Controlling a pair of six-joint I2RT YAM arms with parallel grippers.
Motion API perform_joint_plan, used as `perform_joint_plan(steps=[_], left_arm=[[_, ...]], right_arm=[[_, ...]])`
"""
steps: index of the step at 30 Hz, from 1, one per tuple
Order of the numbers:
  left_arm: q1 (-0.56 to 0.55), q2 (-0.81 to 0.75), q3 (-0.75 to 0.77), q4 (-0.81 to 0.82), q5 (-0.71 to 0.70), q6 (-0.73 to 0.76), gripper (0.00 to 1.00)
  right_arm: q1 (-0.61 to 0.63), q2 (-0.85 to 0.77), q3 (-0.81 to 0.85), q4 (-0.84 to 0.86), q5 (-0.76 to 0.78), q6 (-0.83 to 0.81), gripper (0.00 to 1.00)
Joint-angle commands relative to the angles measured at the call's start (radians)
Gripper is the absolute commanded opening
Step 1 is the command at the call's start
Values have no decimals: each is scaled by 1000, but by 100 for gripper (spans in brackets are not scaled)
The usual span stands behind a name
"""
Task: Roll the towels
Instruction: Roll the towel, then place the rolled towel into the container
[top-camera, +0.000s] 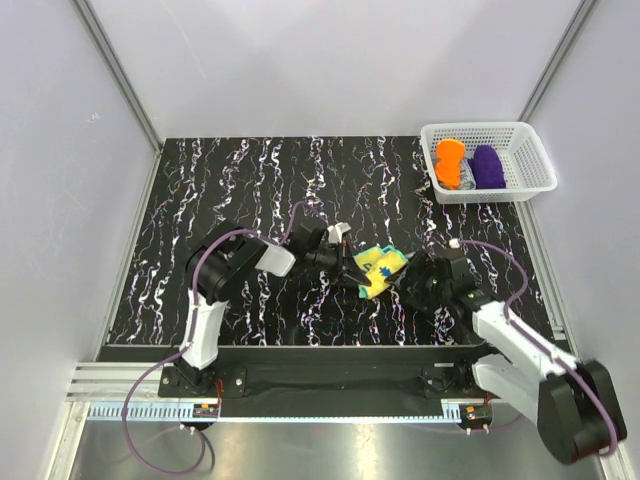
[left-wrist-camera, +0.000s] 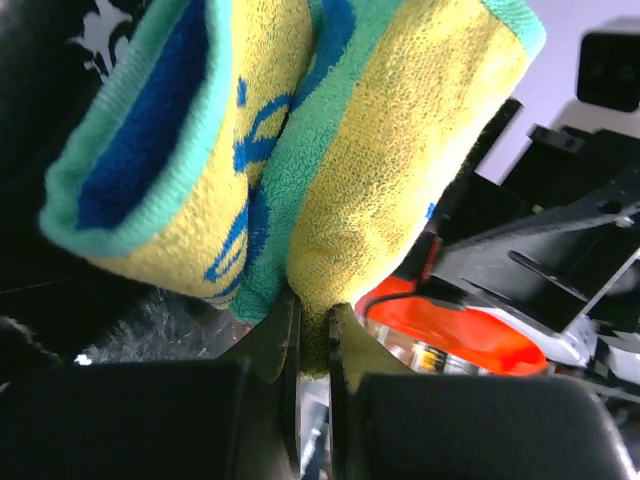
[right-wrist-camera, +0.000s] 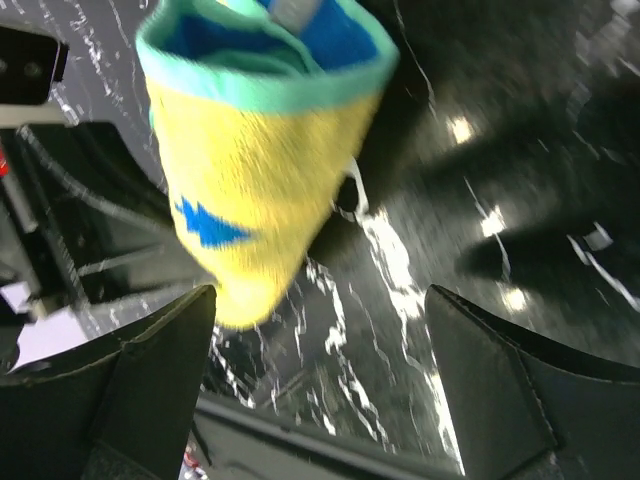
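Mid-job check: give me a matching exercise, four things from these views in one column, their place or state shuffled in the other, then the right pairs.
Things:
1. left gripper
2. right gripper
3. yellow-and-teal towel
4. orange towel

Place or state:
A. lying in the white basket
B. spread wide, holding nothing
C. folded over, between the two arms
D. shut on cloth

Pairs: 1-D, 2-B, 3-C, 4-A
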Motion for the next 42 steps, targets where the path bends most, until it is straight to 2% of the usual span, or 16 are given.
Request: perform_joint_plan(steps=[1,5,9,15,17,19,20,21,23,24,25,26,27,30,35,42], left_arm=[[-2,20,-11,174,106,-129,0],[-1,29,-8,189,111,-146,0],[-1,23,-12,182,126,-137,1],[-4,-5,-14,88,120,-55,5],[-2,-22,-18,56,112,-34,6],[-4,-36,-18,7,102,-11,9],[-7,-58,-14,-33,91,50,13],[-8,-75,7,-182,73,104,26],[-19,-149,43,-367,-64,303,44],[-34,-179,72,-518,-129,363,59],[-47,-239,87,-588,-287,470,64],[-62,-265,101,-646,-375,515,67],[-97,-288,119,-724,-524,552,70],[-137,-354,112,-763,-676,612,72],[-159,-496,-14,-725,-802,600,72],[-166,-618,-178,-638,-850,588,71]], right_arm=[[33,115,55,237,46,7,93],[53,297,75,358,71,14,92],[64,385,83,429,110,22,87],[78,433,123,418,135,-12,62],[86,438,121,418,138,-15,49],[101,444,124,415,138,-13,40],[105,448,124,411,140,-13,33],[109,451,128,403,141,-13,32],[125,451,147,351,149,-15,29],[127,453,158,324,152,-19,28],[132,456,179,272,152,-22,28],[130,458,193,235,153,-24,28],[132,462,221,177,158,-33,27],[132,473,270,104,190,-64,23],[130,436,394,-15,224,-201,20],[92,511,831,-319,220,-481,18]])
